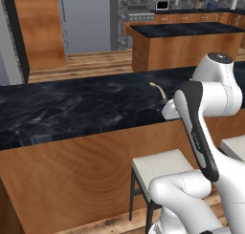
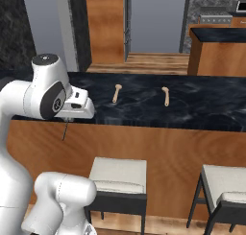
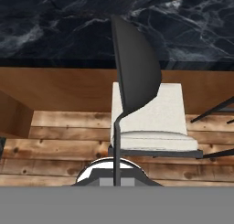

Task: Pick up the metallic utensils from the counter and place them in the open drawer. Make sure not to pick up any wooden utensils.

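A slim dark grey metal spoon point(image 3: 135, 67) stands upright in the hand view, bowl up, its thin handle running down between the fingers. My gripper point(image 2: 67, 120) is shut on it, and the spoon point(image 2: 64, 131) hangs below the hand, just in front of the counter's point(image 2: 202, 109) front edge at the left. Two tan wooden utensils point(image 2: 116, 93) point(image 2: 166, 96) lie on the black marble counter point(image 1: 72, 109), to the right of my hand. One wooden utensil point(image 1: 158, 90) also shows beside my arm. The open drawer is out of view.
White-cushioned stools point(image 2: 117, 174) point(image 2: 225, 182) stand against the counter's wood panel, one stool point(image 3: 153, 122) right under the spoon. A second island point(image 1: 186, 42) stands beyond the counter. A brown wooden edge point(image 3: 13, 113) juts in at the left.
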Robot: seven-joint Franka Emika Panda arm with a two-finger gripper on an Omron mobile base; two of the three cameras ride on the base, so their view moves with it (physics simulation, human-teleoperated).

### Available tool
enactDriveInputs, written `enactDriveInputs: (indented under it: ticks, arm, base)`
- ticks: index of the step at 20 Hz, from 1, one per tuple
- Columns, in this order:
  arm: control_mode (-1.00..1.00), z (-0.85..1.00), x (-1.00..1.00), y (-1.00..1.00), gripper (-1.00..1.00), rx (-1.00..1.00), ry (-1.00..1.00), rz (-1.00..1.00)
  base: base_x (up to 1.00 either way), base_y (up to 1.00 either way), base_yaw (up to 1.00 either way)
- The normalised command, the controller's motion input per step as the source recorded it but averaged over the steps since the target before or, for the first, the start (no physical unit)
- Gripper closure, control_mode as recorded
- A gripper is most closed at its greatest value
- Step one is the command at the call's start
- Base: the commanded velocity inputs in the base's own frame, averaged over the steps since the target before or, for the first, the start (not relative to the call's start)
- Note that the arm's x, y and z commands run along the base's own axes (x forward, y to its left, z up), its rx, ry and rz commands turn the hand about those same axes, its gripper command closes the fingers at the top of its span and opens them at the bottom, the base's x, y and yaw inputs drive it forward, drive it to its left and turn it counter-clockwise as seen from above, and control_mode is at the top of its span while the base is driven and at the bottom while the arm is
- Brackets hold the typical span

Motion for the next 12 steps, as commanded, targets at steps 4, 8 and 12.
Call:
enactDriveInputs:
  ticks: [4, 8, 12]
  arm:
    - [-1.0, 0.0, 0.0, 0.0, 1.0, 0.0, 0.0, 0.0]
    - [-1.0, 0.0, 0.0, 0.0, 1.0, 0.0, 0.0, 0.0]
    - [1.0, 0.0, 0.0, 0.0, 1.0, 0.0, 0.0, 0.0]
  base:
    - [0.0, 0.0, 0.0]
    - [0.0, 0.0, 0.0]
    - [-0.06, -0.04, -0.01]
